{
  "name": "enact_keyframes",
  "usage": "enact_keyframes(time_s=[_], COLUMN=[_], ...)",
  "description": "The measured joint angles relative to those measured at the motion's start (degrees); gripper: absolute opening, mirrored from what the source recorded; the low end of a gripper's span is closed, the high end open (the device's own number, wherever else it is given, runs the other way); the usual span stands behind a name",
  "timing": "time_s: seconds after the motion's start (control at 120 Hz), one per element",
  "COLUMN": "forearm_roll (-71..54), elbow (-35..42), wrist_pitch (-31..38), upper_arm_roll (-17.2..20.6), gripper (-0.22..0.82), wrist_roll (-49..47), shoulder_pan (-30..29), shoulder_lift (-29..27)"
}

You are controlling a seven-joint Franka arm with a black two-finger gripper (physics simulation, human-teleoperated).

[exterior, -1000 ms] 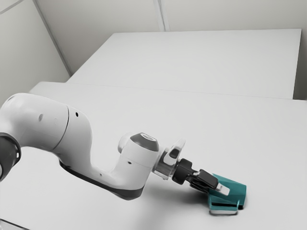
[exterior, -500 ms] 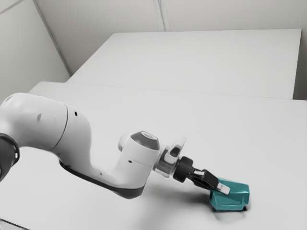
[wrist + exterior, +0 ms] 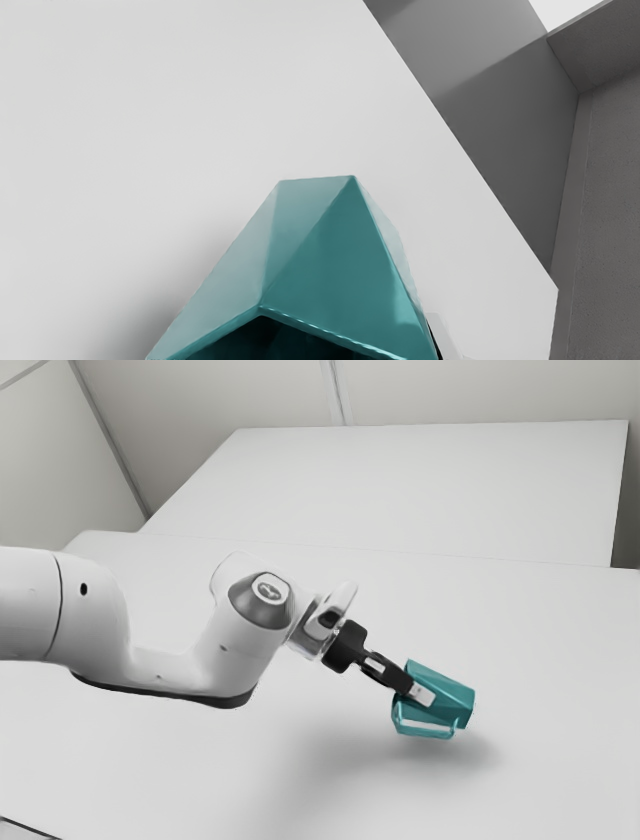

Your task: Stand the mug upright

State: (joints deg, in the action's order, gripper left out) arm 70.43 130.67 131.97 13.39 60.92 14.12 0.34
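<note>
The teal faceted mug (image 3: 452, 698) is held tilted above the table in the exterior view, its handle on the side toward the exterior view's bottom edge. My gripper (image 3: 422, 695) is shut on it, one pale fingertip lying against its side. In the wrist view the mug (image 3: 330, 260) has its dark opening turned toward my hand. The gripper (image 3: 320, 350) shows there by a pale fingertip beside the mug's wall; the other finger is hidden by the mug.
The white table (image 3: 540, 630) lies under the mug, with the mug's soft shadow on it. Behind stands another white surface (image 3: 400, 480). In the wrist view a table edge runs diagonally, with grey walls (image 3: 500, 150) beyond it.
The mug has risen off the table in my gripper and moved toward the exterior view's left and the back. It turned over the last second, and the arm has drawn back and up.
</note>
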Motion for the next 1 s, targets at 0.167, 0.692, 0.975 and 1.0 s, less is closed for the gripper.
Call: enact_keyframes(time_s=[0.167,0.692,0.975,1.0], forearm_roll=[-15.7,-57.6,-71.1,-72.0], elbow=[0.1,-1.7,-1.4,-1.3], wrist_pitch=[-0.7,-11.8,-13.8,-13.9], upper_arm_roll=[0.0,-0.3,-0.3,-0.3], gripper=[-0.18,-0.18,-0.18,-0.18], wrist_roll=[-6.3,-30.9,-42.1,-43.0], shoulder_pan=[-2.8,-9.1,-10.2,-10.4], shoulder_lift=[-3.2,-7.6,-7.8,-8.0])
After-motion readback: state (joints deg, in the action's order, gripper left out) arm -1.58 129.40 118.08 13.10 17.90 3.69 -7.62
